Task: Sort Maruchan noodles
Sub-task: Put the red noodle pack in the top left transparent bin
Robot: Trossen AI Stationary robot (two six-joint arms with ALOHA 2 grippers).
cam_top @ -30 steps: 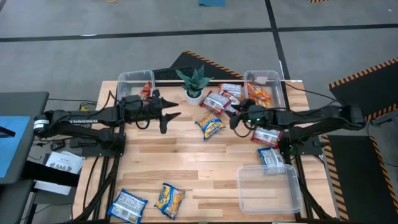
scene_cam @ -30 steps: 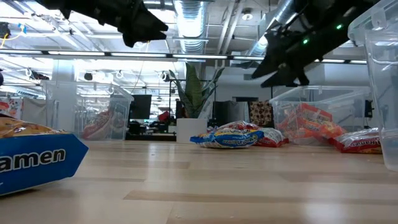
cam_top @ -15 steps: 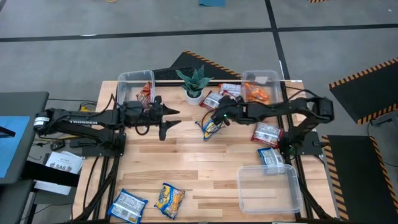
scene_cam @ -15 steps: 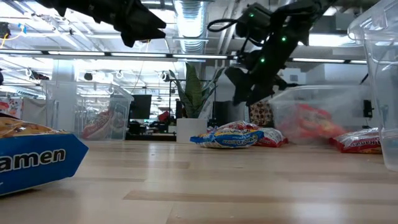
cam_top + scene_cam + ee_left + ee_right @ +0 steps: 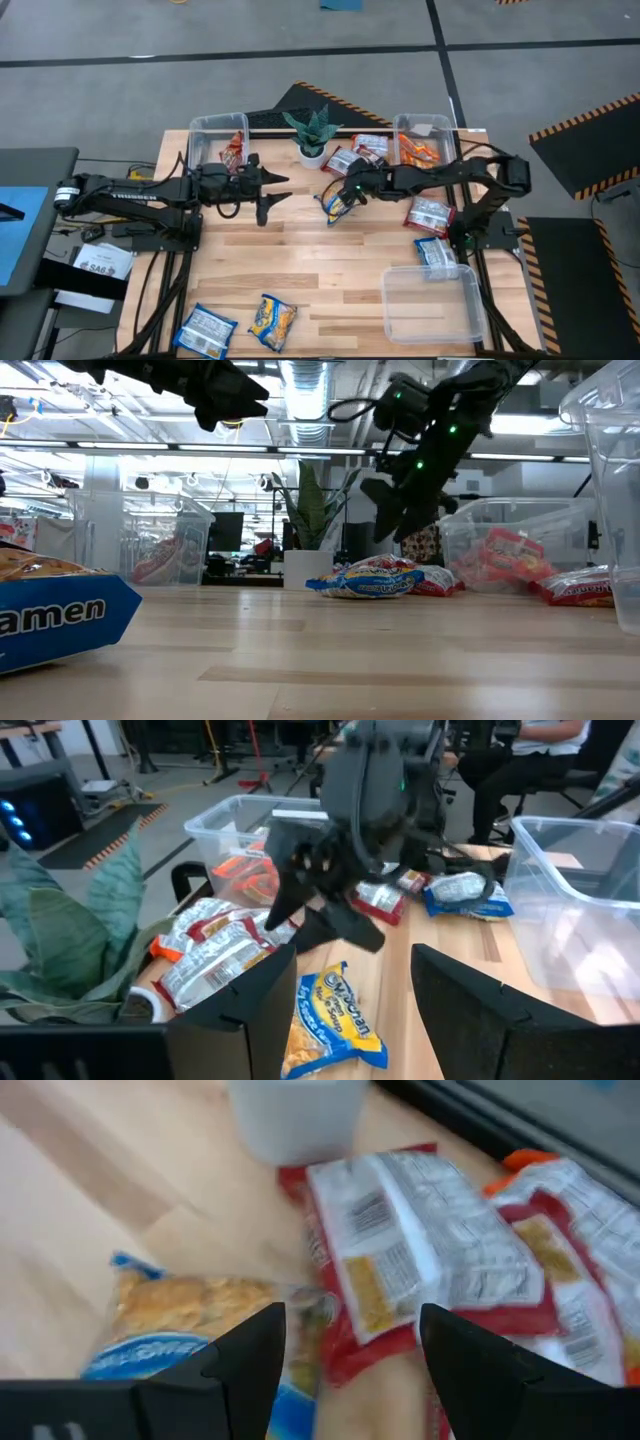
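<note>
A yellow-and-blue noodle packet [image 5: 338, 204] lies near the middle of my wooden table [image 5: 300, 260], with red-and-white packets [image 5: 350, 160] just behind it beside the potted plant [image 5: 310, 133]. My right gripper [image 5: 343, 196] hovers over the yellow-and-blue packet, fingers spread wide, holding nothing. My left gripper [image 5: 275, 186] hangs in the air further left, also parted and empty. More packets rest in the clear bins [image 5: 425, 140] at the back, and two lie at the table's front edge [image 5: 240, 323].
</note>
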